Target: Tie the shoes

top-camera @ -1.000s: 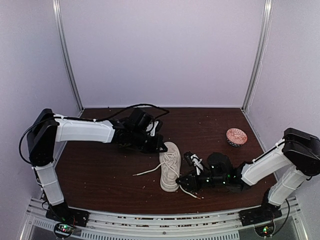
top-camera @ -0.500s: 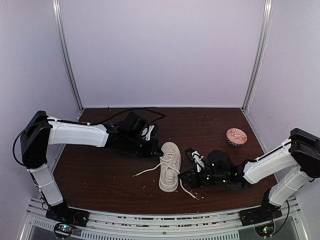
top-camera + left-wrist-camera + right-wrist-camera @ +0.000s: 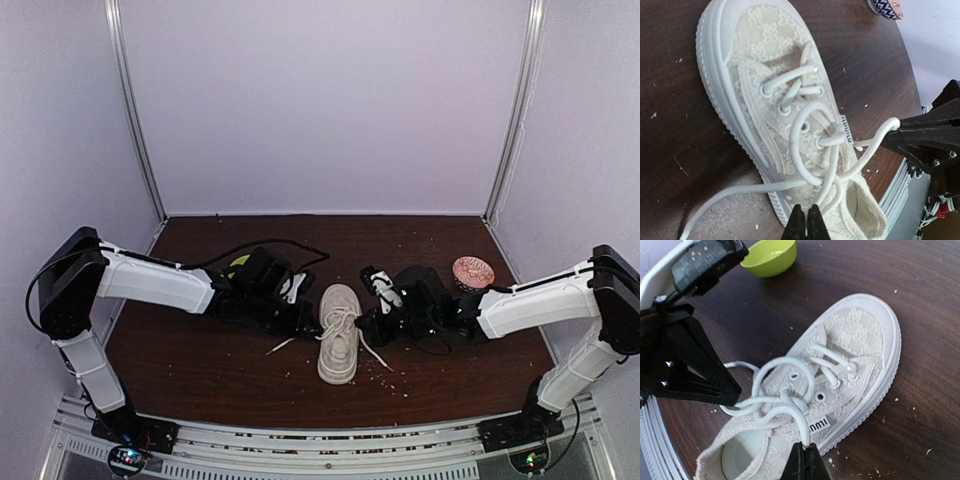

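Left jaws and right jaws each clamped on laces [image 3: 790, 79]; sneaker [image 3: 765, 35] heel cut off in wrist views

You're in a robotics lab test cell, not a home: plain white panels [image 3: 330, 100] on 3 sides w/ alu posts [image 3: 133, 110], dark wood-look table [image 3: 200, 350] speckled w/ crumbs, slotted metal rail [image 3: 320, 447] at near edge, left arm's base [image 3: 130, 428] & right arm's base [image 3: 520, 432] bolted to it, LEDs lit.
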Tool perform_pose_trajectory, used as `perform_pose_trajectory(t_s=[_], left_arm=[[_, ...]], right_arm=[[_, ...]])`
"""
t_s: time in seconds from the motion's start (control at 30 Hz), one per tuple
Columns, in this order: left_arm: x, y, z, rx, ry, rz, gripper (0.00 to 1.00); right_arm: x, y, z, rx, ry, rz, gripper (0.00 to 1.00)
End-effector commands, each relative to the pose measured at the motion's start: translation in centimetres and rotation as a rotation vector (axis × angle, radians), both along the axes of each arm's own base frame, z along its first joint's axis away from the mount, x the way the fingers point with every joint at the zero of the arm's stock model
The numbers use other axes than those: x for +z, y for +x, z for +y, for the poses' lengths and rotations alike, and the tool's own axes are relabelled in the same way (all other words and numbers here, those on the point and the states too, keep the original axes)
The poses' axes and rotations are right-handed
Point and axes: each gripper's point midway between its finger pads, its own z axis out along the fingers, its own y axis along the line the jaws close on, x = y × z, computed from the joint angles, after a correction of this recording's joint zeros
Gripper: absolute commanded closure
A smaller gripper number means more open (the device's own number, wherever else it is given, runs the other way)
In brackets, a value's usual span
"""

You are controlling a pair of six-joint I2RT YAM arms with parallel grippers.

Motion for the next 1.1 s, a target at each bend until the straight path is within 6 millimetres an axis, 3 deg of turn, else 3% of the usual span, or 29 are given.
perform_pose_trajectory(t_s=[0.0, 0.2, 0.33, 0.47, 0.77, 1.07], left_arm=[[-0.7, -0.5, -0.1, 0.002, -0.006, 0.002, 0.99], [0.5, 0.8, 2.5, 0.056, 0.120, -0.085, 0.64], [2.0, 1.9, 3.4, 0.088, 0.144, -0.119, 0.56], [3.2, 3.0, 2.1, 0.086, 0.107, -0.137, 0.54], [1.9, 4.6, -0.9, 0.048, 0.099, -0.090, 0.55], [0.3, 4.6, -1.7, 0.040, 0.079, -0.038, 0.69]], right_arm=[[-2.2, -0.7, -0.2, 0.032, -0.068, 0.058, 1.00], [-2.6, -0.9, -0.3, 0.033, -0.074, 0.068, 1.00], [-2.9, -1.1, -0.6, 0.034, -0.082, 0.072, 1.00], [-2.9, -1.1, -0.7, 0.033, -0.080, 0.073, 1.00], [-2.7, -1.1, -0.6, 0.030, -0.077, 0.069, 1.00], [-2.6, -1.1, -0.8, 0.030, -0.083, 0.065, 1.00]])
